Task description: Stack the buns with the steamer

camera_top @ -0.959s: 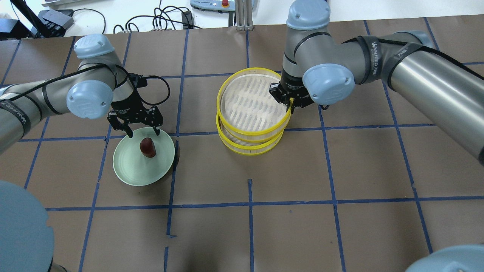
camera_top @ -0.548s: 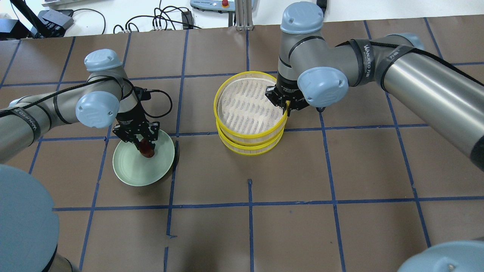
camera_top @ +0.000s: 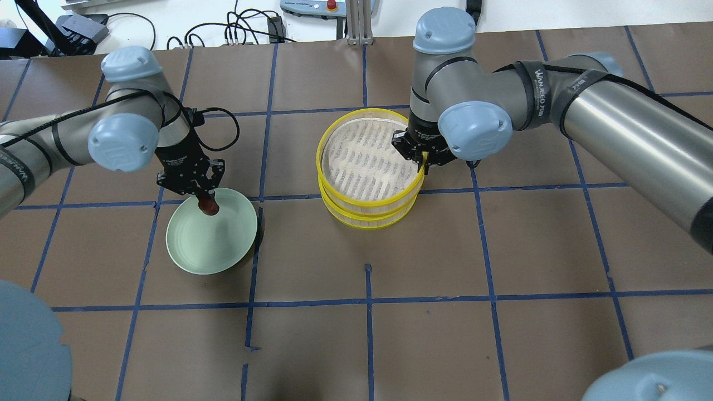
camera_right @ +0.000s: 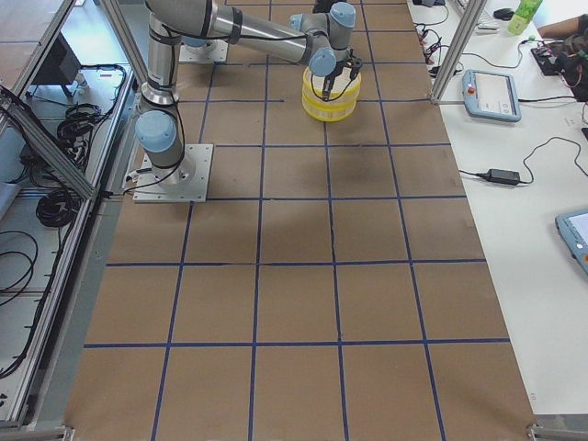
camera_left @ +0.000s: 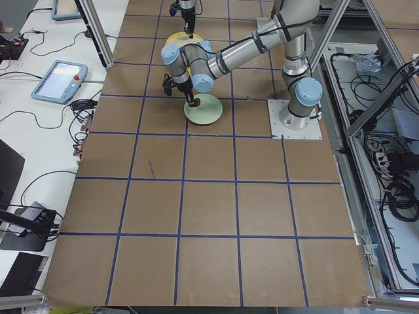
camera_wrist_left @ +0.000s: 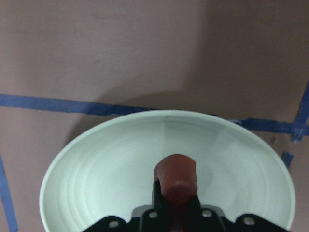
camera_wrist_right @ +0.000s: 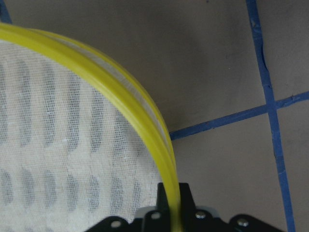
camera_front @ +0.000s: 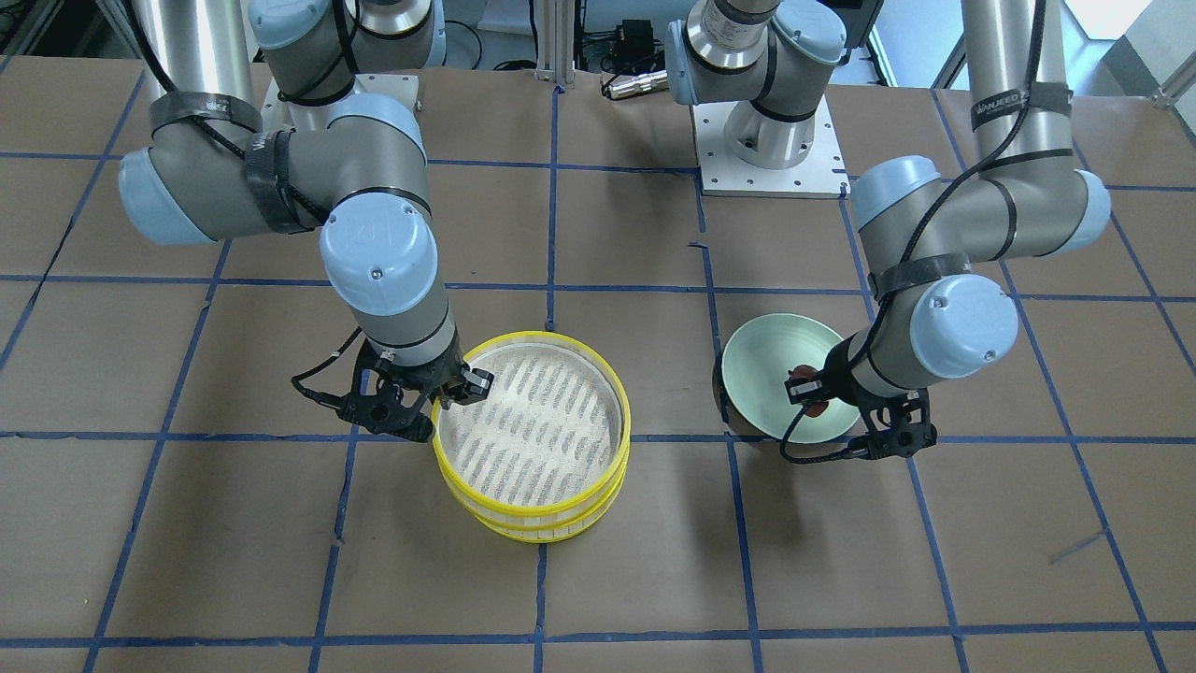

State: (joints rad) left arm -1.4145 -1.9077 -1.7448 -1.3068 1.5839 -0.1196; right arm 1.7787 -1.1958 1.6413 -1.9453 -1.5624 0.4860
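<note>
There are two yellow trays, one brown bun, one green plate and two arms. The left gripper (camera_top: 206, 201) points straight down, and its jaws are closed almost all the way on the brown bun (camera_wrist_left: 176, 178). The bun sticks out below the jaw tips and hangs over the green plate (camera_top: 206, 250), near the plate's edge on the gripper's side. The left arm is bent at the elbow, with its wrist turned down over the plate. The right gripper (camera_top: 423, 161) also points down. Its jaws are pinched tight on the thin yellow rim of the top tray (camera_top: 365, 159), one jaw inside the rim and one outside. The top tray sits over the bottom tray (camera_top: 365, 221), a little off to one side. The right arm reaches across the table to the tray's side.
</note>
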